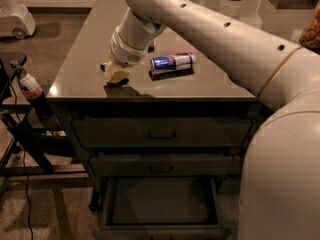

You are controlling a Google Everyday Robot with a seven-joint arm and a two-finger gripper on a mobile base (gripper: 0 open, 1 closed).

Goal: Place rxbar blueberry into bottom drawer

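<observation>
Cream pincer (116, 74) over dark grey tabletop (82, 59); blue-silver can (172, 63)

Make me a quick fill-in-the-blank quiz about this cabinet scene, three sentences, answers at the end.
1. The can lies on its ____ on the cabinet top.
2. The gripper is down at the cabinet top, in the picture to the ____ of the can.
3. The bottom drawer is ____.

Missing words: side; left; open.
</observation>
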